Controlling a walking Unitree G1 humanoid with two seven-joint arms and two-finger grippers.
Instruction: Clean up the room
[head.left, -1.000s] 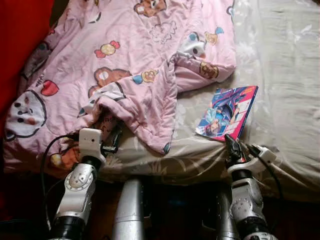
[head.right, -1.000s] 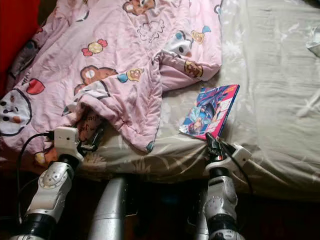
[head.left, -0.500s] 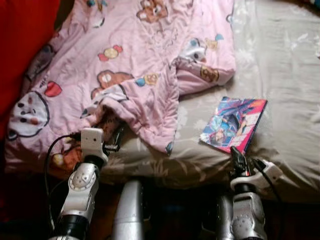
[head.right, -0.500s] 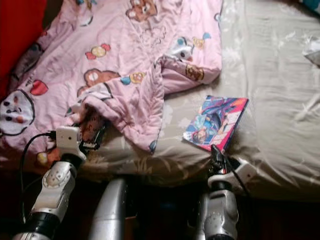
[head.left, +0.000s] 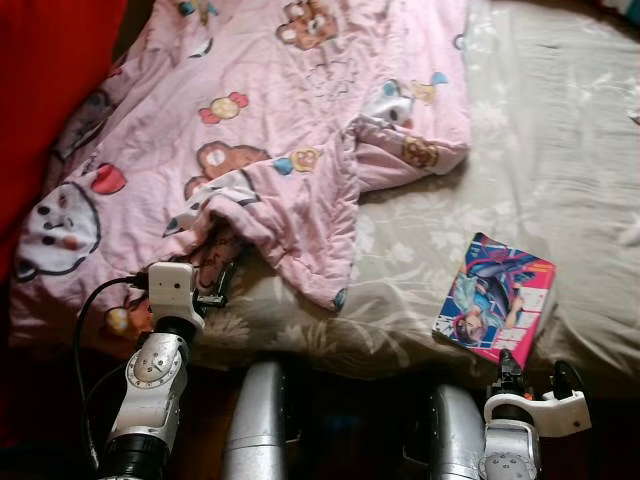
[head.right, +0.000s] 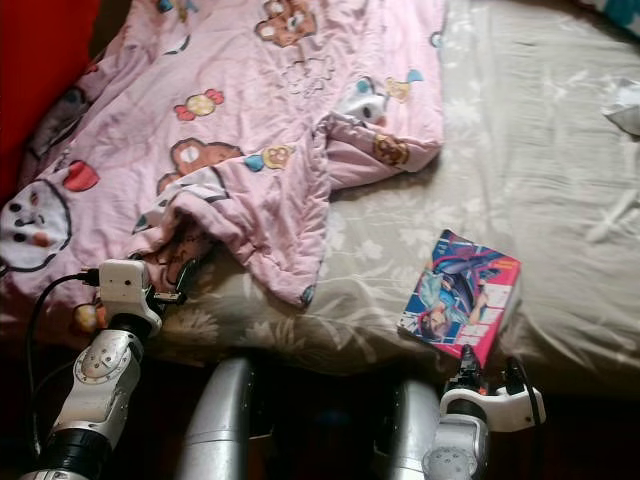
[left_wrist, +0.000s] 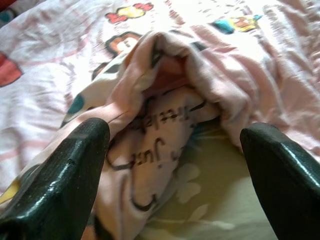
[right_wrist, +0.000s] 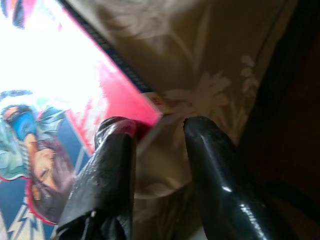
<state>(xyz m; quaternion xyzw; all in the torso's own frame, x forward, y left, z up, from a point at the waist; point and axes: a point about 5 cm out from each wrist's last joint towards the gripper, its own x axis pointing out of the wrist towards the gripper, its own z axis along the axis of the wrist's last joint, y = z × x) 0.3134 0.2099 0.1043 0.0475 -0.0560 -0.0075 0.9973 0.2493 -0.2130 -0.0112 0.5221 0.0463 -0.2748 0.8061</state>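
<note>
While the pink blanket (head.left: 270, 130) lies rumpled across the bed (head.left: 560, 150) and the comic book (head.left: 495, 312) sits loose near the bed's front edge, the tidying looks barely started from where I stand: nothing is folded or put away. The left claw (left_wrist: 175, 165) is spread wide at the blanket's folded-over hem, one finger against the cloth, holding nothing yet. The right claw (right_wrist: 157, 150) sits low at the mattress edge, just at the book's near corner, its fingers parted only a little. One fingertip (right_wrist: 117, 132) overlaps the red corner, but I cannot tell whether it grips it. Both blanket and book remain to be dealt with.
</note>
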